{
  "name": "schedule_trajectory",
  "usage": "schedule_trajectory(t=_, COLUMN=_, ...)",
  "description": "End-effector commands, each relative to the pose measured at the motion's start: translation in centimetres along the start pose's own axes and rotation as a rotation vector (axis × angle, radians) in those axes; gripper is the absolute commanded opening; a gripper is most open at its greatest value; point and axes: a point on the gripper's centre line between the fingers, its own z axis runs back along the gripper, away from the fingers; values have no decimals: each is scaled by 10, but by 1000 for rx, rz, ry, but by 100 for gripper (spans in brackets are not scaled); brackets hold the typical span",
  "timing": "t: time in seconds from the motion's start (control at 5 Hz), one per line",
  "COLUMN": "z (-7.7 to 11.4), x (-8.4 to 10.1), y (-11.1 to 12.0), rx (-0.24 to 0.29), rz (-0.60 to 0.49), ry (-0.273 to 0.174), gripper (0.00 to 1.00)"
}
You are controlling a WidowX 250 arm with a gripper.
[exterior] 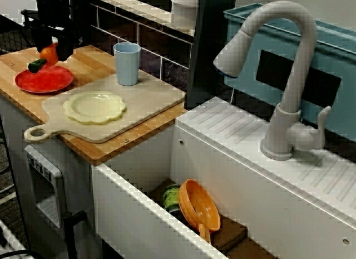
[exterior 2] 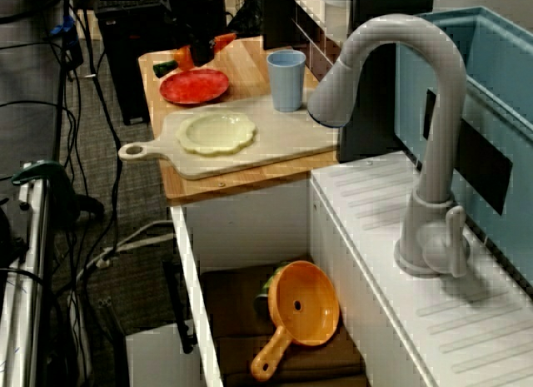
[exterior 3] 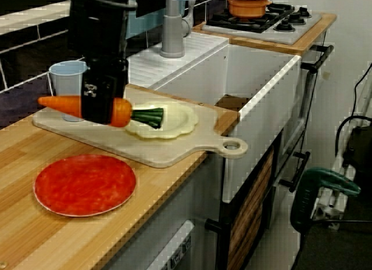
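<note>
Orange carrot point(exterior 3: 120, 112) clenched in gripper point(exterior 3: 103, 107) over red plate point(exterior 3: 85, 184), nr counter point(exterior 3: 23, 244) edge.

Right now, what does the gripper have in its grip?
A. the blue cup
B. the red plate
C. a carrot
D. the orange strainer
C: the gripper is shut on the carrot and holds it off the counter, while the cup stands on the cutting board, the plate lies on the counter and the strainer sits in the sink.

toy kitchen: sink point(exterior: 139, 159) w/ faucet point(exterior: 295, 86), stove point(exterior 3: 279, 20), cutting board point(exterior: 150, 97), wood counter point(exterior: 92, 59)
</note>
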Motion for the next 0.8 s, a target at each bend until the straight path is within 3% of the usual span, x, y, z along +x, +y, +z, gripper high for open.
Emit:
schedule_trajectory(t=0.0, z=6, x=9, y=21, rx=25, rz=11, ry=-57, gripper=0)
schedule_trajectory(t=0.6, z=-18, x=5, y=25, rx=65, rz=5, ry=-53, gripper=0)
